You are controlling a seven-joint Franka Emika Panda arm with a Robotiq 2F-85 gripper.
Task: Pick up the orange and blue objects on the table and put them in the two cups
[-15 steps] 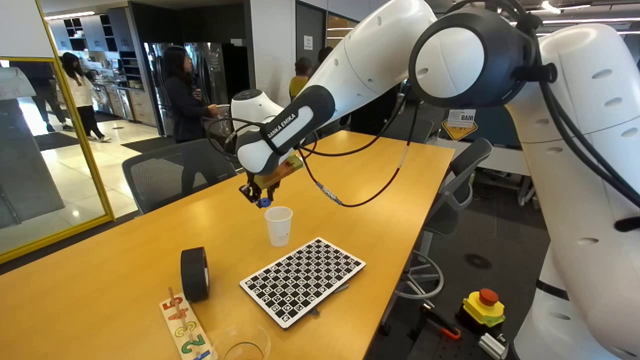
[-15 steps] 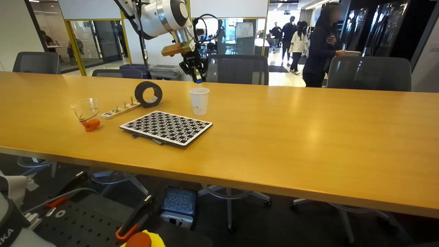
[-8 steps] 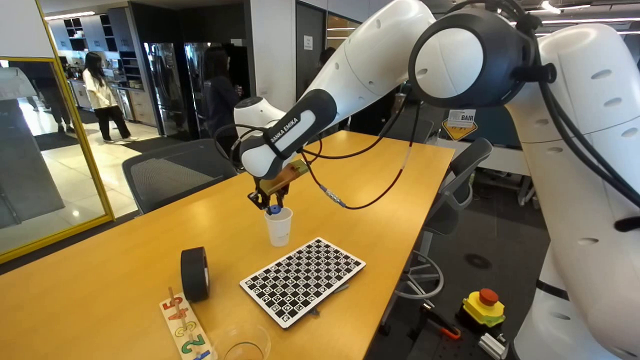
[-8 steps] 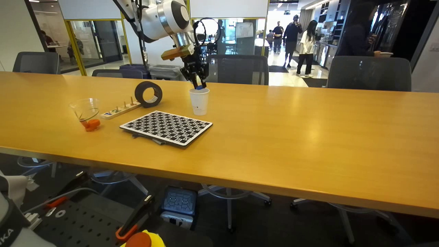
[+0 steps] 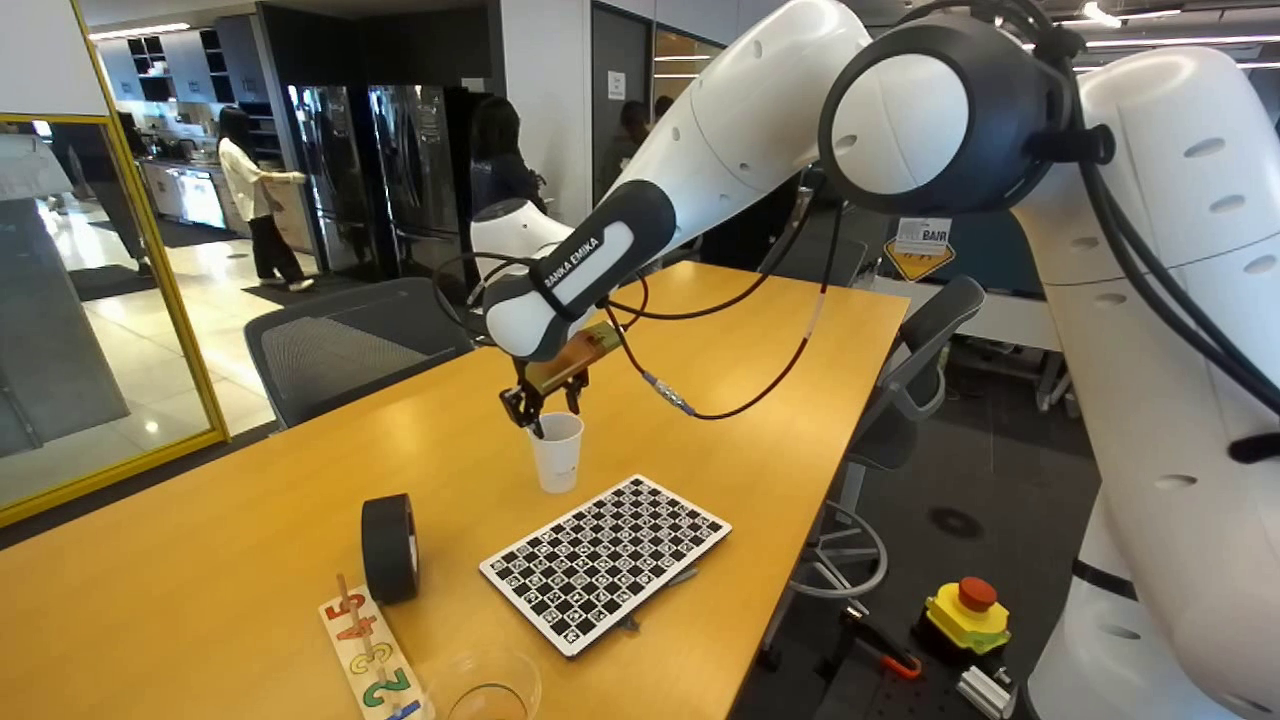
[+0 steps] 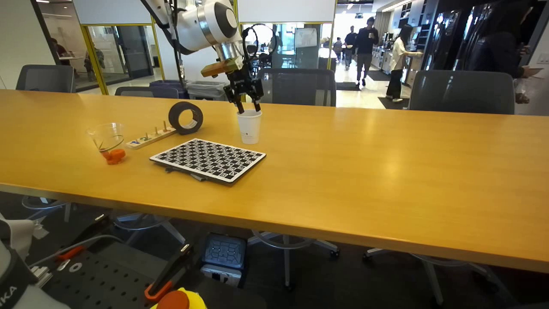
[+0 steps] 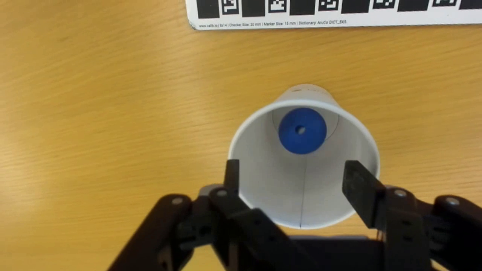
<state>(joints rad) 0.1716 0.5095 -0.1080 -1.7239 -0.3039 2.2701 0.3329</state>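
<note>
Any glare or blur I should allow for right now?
Wrist view: the claw is dark and soft-edged, the blue piece clearly outlined; in an exterior view, glare pales a patch of the table; in an exterior view, the clear cup is faint and cut off below.

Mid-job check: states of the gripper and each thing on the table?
Gripper: open, holding nothing.
White cup: upright.
Blue piece: inside the white cup.
Clear cup: upright.
Orange pieces: apparently inside the clear cup, at its base.
Checkered board: lying pattern up.
Black roll: standing on edge.
Peg board: lying, pegs up.
</note>
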